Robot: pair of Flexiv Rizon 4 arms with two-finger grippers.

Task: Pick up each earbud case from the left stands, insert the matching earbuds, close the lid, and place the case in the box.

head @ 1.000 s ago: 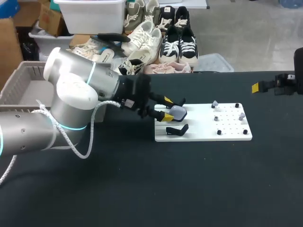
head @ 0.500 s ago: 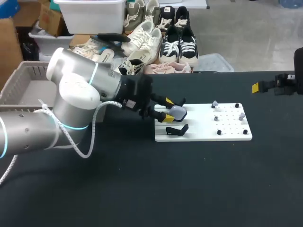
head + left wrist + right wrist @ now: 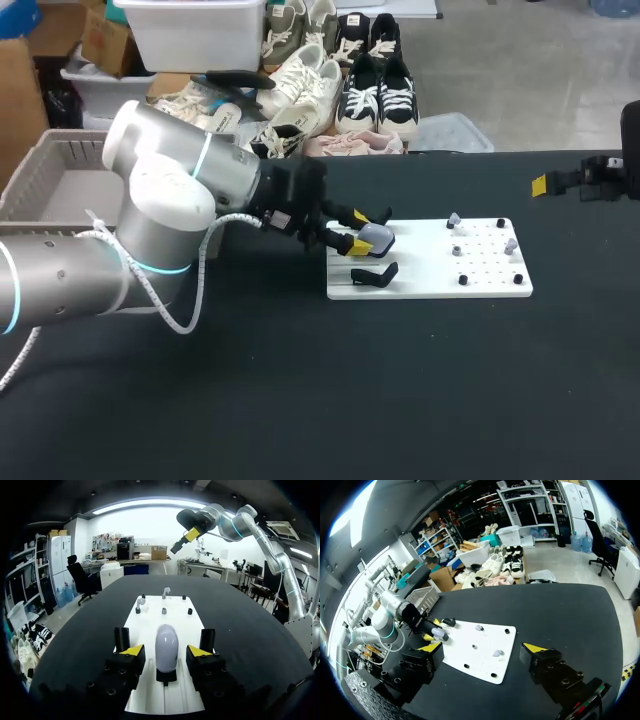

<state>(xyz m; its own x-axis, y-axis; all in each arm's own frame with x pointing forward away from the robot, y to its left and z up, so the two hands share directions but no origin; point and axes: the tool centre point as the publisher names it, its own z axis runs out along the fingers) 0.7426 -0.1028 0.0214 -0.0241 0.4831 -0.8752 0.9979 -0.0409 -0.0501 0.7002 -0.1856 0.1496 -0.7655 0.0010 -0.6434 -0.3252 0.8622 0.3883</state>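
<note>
1. Right now the left tool (image 3: 166,651) straddles the pale lilac-grey oval earbud case (image 3: 166,641). Its yellow-tipped fingers are parted, with a sliver of gap on either side, so it grips nothing yet.
2. The case stands upright on a small black stand at the 9 o'clock end of the flat white pegboard (image 3: 480,278), which lies on the black worktop (image 3: 400,400).
3. The right tool (image 3: 482,652) hangs spread wide and empty, well apart toward 3 o'clock.
4. One risk is that the smooth, rounded shell squirts out if the pads close off-centre or too high on it.
5. Another is that a slanted lift catches the stand and drags the pegboard, shaking the small pale earbuds (image 3: 453,218) off their pegs at its 3 o'clock end.
6. The grey slatted plastic box (image 3: 40,185) sits at 9 o'clock, a long carry for a loose grip.
</note>
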